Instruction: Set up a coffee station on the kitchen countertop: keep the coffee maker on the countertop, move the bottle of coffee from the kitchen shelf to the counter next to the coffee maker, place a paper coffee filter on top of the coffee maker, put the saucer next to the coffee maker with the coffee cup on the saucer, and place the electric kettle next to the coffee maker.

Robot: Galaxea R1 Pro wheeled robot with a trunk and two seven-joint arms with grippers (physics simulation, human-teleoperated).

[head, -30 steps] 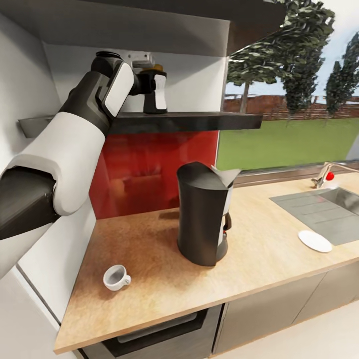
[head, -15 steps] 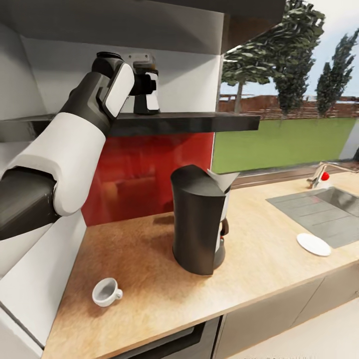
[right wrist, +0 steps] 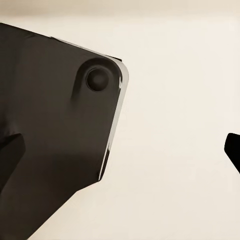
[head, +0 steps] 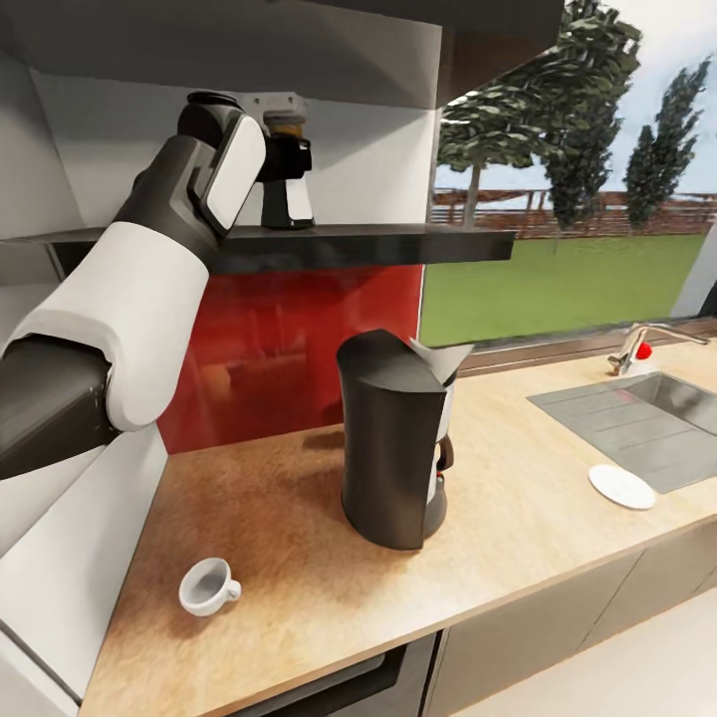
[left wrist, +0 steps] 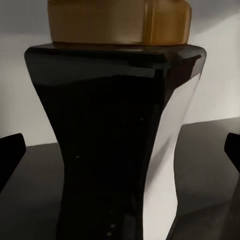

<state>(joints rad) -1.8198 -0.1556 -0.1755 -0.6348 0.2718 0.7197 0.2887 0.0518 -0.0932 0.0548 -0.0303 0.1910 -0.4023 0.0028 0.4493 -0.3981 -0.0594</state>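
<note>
The bottle of coffee (head: pixel 290 202), dark brown with a golden cap, stands on the black kitchen shelf (head: pixel 398 242). My left gripper (head: pixel 285 159) reaches around it. In the left wrist view the bottle (left wrist: pixel 110 150) fills the gap of the open left gripper (left wrist: pixel 120 150), whose fingertips stand apart at either side. The black coffee maker (head: pixel 390 443) stands on the kitchen countertop (head: pixel 518 518) with a white paper coffee filter (head: pixel 445 357) on top. The coffee cup (head: pixel 207 586) sits near the counter's front left, and the saucer (head: pixel 621 487) lies by the sink. The electric kettle is out of view. My right gripper (right wrist: pixel 120 150) is open.
A steel sink (head: pixel 637 418) with a faucet (head: pixel 637 349) is set into the counter at the right. A red backsplash (head: pixel 289 339) runs behind the coffee maker. A white wall panel (head: pixel 70 558) borders the counter's left end. An upper board hangs above the shelf.
The whole head view has shifted slightly, so the camera moved. My left gripper stays around the bottle on the shelf, perhaps a little higher.
</note>
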